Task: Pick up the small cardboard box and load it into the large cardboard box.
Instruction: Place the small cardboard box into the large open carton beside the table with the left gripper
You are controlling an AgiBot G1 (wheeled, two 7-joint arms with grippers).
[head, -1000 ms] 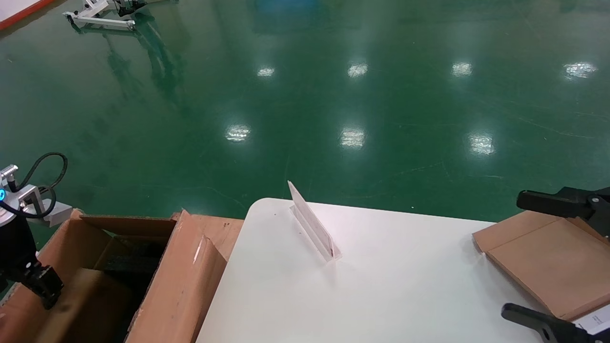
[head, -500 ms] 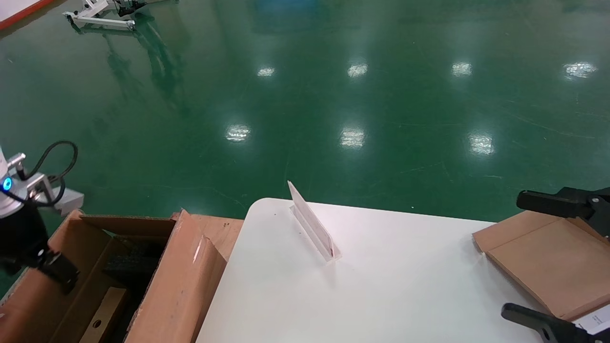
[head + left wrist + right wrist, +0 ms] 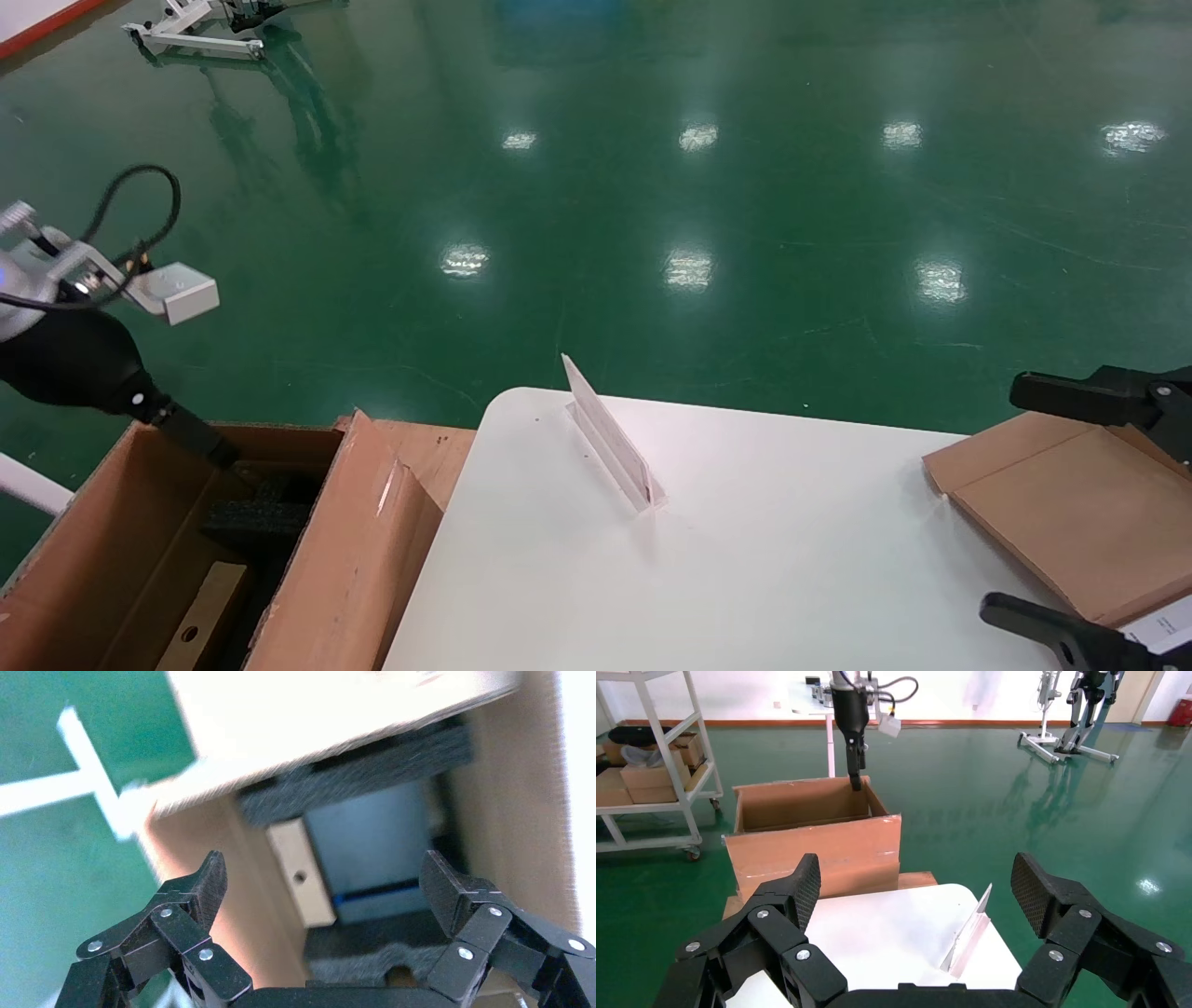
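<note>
The large cardboard box [image 3: 358,531] stands open left of the white table, with black foam [image 3: 261,513] inside. The small cardboard box [image 3: 194,615] lies inside it, round hole up, against the left wall. In the left wrist view the small box [image 3: 303,881] lies beside a blue-grey item [image 3: 372,846]. My left gripper [image 3: 200,440] hangs over the carton's far rim, open and empty [image 3: 323,867]. My right gripper [image 3: 1001,499] is open and empty at the table's right side [image 3: 916,871].
A flat brown cardboard piece with a white label [image 3: 1080,522] lies on the table [image 3: 745,578] under the right gripper. A clear acrylic sign holder [image 3: 610,443] stands near the table's far edge. A white shelf cart [image 3: 659,762] with boxes stands beyond the carton [image 3: 807,832]. Green floor lies all around.
My left gripper let go of the small box high inside the carton, then rose up and away to the far rim. The small box stays in the carton. The right arm has not moved.
</note>
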